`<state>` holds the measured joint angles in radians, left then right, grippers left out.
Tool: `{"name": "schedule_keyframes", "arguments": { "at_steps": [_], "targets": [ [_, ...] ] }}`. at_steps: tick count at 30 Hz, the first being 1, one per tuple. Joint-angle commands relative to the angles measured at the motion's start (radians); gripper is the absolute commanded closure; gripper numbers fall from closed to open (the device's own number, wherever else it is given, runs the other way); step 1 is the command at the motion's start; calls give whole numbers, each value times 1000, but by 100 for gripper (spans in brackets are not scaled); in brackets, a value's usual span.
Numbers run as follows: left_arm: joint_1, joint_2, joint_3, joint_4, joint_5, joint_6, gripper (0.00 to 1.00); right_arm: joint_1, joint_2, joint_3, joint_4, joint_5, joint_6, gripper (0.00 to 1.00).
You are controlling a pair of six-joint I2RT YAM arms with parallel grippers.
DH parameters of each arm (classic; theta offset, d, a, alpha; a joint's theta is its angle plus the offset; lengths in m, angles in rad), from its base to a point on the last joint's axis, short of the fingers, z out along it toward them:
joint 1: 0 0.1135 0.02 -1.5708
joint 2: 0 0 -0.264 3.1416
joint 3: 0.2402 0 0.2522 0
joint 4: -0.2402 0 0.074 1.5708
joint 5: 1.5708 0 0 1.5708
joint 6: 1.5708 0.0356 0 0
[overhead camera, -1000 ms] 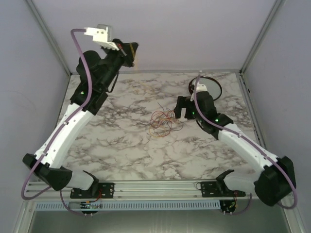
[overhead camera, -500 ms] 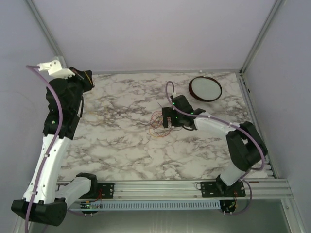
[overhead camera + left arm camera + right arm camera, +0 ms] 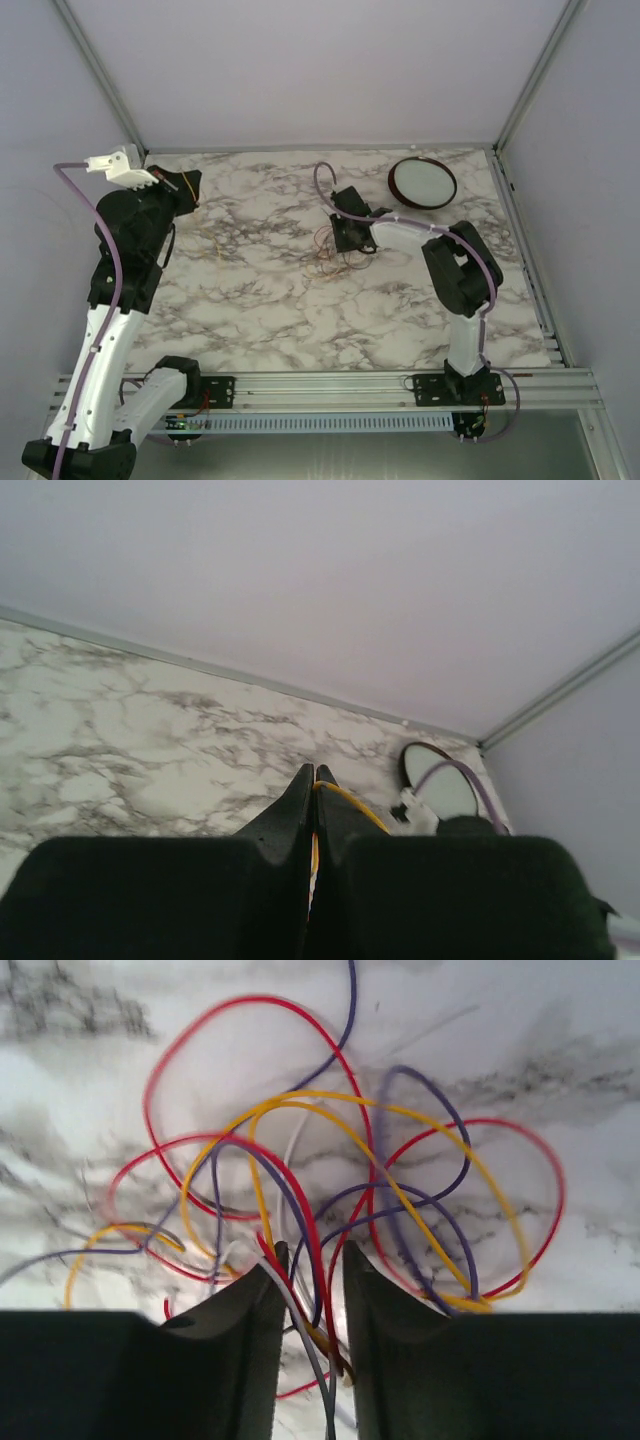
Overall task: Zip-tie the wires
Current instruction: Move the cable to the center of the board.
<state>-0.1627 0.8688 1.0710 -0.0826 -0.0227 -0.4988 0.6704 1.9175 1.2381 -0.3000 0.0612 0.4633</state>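
Note:
The wires (image 3: 335, 250) lie as a loose tangle of red, yellow, purple and grey loops on the marble table, left of centre-right. My right gripper (image 3: 342, 235) is down on the tangle's far side. In the right wrist view, its jaws (image 3: 315, 1252) stand a narrow gap apart. Several wires (image 3: 300, 1210) run through that gap, and marble shows between them. My left gripper (image 3: 188, 186) is raised over the table's far left. Its jaws (image 3: 315, 772) are shut on a thin yellow strand (image 3: 354, 799) that curls out to the right.
A dark-rimmed round white dish (image 3: 422, 182) sits at the table's back right and also shows in the left wrist view as the dish (image 3: 445, 785). Lilac walls and metal frame posts close in the table at the back and sides. The right arm folds back towards its base (image 3: 455, 385).
The right arm reached left onto the wires and its jaws narrowed from wide open to a small gap. The left arm swung from the back middle to the far left, its jaws staying shut.

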Motion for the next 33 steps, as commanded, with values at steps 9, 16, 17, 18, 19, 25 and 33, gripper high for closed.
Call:
{"name": "schedule_keyframes", "arguments": {
  "at_steps": [9, 16, 17, 18, 19, 25, 33],
  "targets": [
    [5, -33, -67, 41, 186, -52, 100, -86, 303, 678, -141, 145, -153, 96],
    [4, -14, -85, 59, 225, -64, 100, -168, 508, 1087, -195, 71, -164, 69],
    [5, -11, -85, 61, 228, -65, 100, -175, 518, 1111, -198, 53, -161, 60],
    [5, -7, -84, 63, 230, -69, 100, -181, 519, 1121, -197, 39, -158, 45],
    [5, -2, -82, 65, 231, -69, 100, -185, 512, 1122, -198, 31, -159, 37],
    [3, 39, -69, 101, 251, -105, 100, -187, 336, 980, -203, 60, -184, 20],
    [-112, 129, -41, 189, 270, -146, 100, -132, -149, 388, 40, -147, -165, 17]
  ]
}}
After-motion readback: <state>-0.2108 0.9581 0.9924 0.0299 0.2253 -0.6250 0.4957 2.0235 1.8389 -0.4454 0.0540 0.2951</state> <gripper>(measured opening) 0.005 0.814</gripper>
